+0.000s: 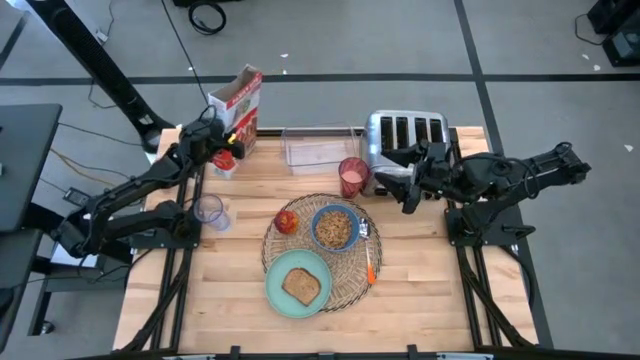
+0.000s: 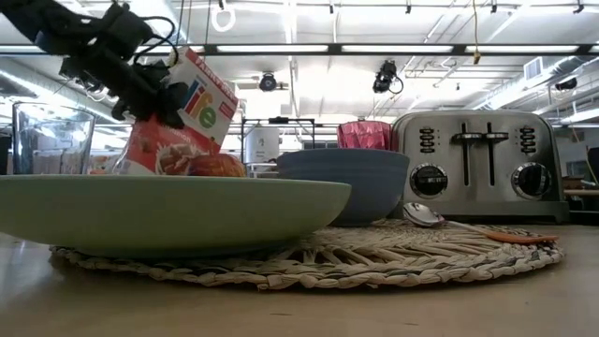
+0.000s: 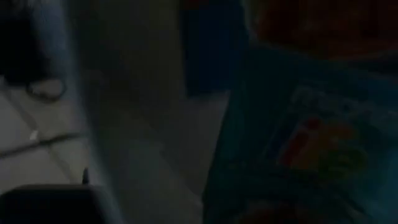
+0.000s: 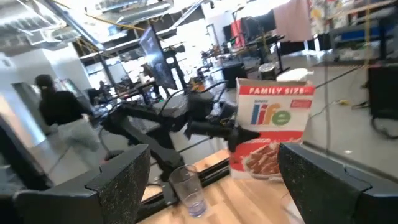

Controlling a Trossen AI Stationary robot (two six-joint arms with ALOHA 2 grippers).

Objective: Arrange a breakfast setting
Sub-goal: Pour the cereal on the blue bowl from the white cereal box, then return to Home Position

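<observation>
The setting looks nearly finished: bowl (image 1: pixel 335 228), toast (image 1: pixel 301 287) and apple (image 1: pixel 287 221) lie on the placemat (image 1: pixel 345 288); the left end effector (image 1: pixel 222 138) is opening at the cereal box (image 1: pixel 240 105) at far left; the right end effector (image 1: pixel 399 187) hovers released beside the cup (image 1: pixel 352 176).

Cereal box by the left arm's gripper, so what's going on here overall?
The left gripper is opening at the Life cereal box at the table's back left. The bowl on the placemat already holds cereal, with toast on the plate. The right gripper waits open by the toaster.
</observation>
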